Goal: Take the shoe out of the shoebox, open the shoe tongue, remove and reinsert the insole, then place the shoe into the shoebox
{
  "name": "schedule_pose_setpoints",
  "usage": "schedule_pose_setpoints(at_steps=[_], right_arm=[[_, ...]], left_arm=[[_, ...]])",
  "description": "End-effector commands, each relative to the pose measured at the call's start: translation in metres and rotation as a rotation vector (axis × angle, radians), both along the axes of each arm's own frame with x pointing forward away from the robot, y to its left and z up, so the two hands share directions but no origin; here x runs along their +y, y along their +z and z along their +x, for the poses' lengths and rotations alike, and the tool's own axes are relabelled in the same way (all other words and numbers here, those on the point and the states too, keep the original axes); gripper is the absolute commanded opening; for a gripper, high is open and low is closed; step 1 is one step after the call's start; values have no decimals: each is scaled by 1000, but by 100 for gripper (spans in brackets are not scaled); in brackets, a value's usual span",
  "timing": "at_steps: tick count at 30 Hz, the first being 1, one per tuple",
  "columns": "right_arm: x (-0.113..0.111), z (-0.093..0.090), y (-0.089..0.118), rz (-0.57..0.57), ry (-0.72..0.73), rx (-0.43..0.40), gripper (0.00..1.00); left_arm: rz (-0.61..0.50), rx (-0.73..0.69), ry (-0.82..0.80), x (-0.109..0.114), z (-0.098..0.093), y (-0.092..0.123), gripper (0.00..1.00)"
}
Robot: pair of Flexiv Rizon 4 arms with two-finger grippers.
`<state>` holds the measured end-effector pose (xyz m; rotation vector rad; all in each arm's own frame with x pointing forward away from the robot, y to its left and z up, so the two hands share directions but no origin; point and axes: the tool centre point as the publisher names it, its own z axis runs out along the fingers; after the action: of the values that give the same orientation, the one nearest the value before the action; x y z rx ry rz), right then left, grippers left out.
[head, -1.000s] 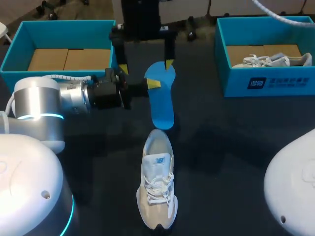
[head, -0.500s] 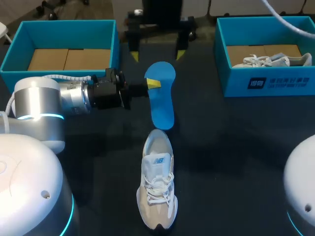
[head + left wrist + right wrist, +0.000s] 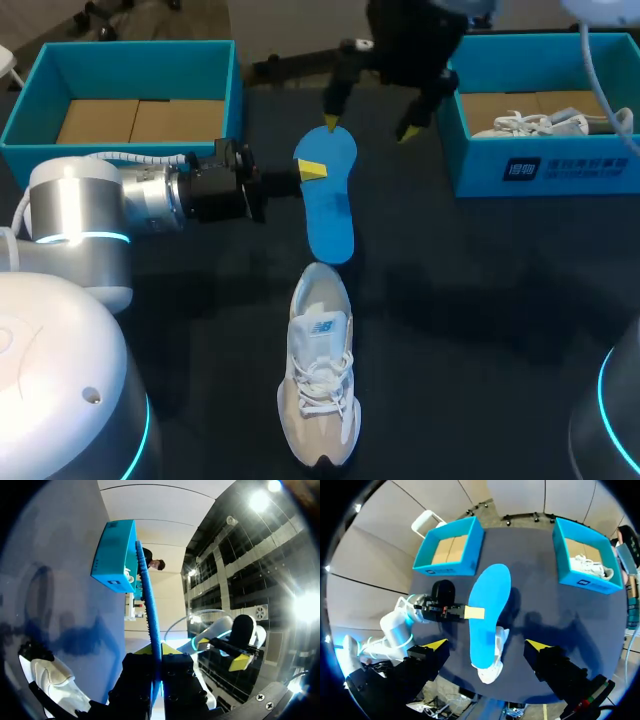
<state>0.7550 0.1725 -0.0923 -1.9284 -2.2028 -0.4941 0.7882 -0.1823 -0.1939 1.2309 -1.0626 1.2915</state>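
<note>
With the left gripper (image 3: 305, 172) pinching the blue insole (image 3: 330, 215) by one side edge over the table's (image 3: 480, 300) middle, the sneaker (image 3: 320, 385) toward its near edge and the right gripper (image 3: 370, 126) wide open above, the insole may twist or slip when pushed in.

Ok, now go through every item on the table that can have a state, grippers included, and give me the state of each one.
Blue foam insole: out of the sneaker, held off the table.
White and beige sneaker: upright on the dark table, laced.
Left teal shoebox: open, no shoe inside.
Right teal shoebox: open, white shoe inside.
Left gripper: shut on the insole's edge.
Right gripper: open, holding nothing.
</note>
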Motion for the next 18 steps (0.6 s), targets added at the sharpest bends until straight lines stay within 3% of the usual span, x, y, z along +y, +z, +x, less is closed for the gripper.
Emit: schedule_pose_setpoints(at_steps=[1, 13, 18], right_arm=[[-4, 2, -12, 838, 124, 88, 100], [-7, 2, -48, 1068, 154, 82, 100], [-8, 3, -51, 1104, 159, 88, 100]], left_arm=[[3, 0, 0, 0, 0, 1, 0], [3, 0, 0, 0, 0, 1, 0], [3, 0, 0, 0, 0, 1, 0]])
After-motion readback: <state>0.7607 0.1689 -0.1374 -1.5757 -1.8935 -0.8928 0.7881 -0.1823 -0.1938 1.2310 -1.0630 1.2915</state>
